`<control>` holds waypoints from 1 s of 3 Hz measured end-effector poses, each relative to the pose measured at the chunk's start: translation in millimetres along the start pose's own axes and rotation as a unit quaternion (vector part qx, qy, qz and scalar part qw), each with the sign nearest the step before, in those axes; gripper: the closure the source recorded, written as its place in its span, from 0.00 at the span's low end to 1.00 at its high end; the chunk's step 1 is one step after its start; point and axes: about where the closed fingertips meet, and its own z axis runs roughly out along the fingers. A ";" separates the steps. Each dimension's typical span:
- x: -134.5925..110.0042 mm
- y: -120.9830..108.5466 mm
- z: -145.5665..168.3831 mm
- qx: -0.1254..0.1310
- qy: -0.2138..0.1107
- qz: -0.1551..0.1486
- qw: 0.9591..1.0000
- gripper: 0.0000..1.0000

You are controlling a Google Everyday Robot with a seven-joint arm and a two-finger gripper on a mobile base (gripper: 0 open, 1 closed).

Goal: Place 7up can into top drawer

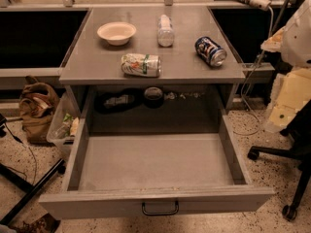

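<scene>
The 7up can [141, 64], whitish with green print, lies on its side on the grey counter [87, 64], near the front edge and left of centre. Below it the top drawer [155, 161] is pulled wide open and its grey inside has a few things at the back. Its flat front panel carries a dark pull handle [160, 208] at the centre. My gripper is in view. Its pale, cream-coloured parts show at the right edge, beside the drawer and apart from the can.
On the counter are a white bowl [116, 33], a clear bottle on its side [165, 30] and a dark blue can on its side [211, 51]. A chair base [291, 178] stands right of the drawer. A brown bag [36, 108] and a plastic bin [65, 125] sit on the left.
</scene>
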 end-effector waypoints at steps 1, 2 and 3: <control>0.0 0.0 0.0 0.000 0.000 0.000 1.000 0.00; -5.3 -3.1 5.8 0.008 -0.011 0.003 1.000 0.00; -26.3 -16.8 40.9 0.017 -0.031 0.009 0.999 0.00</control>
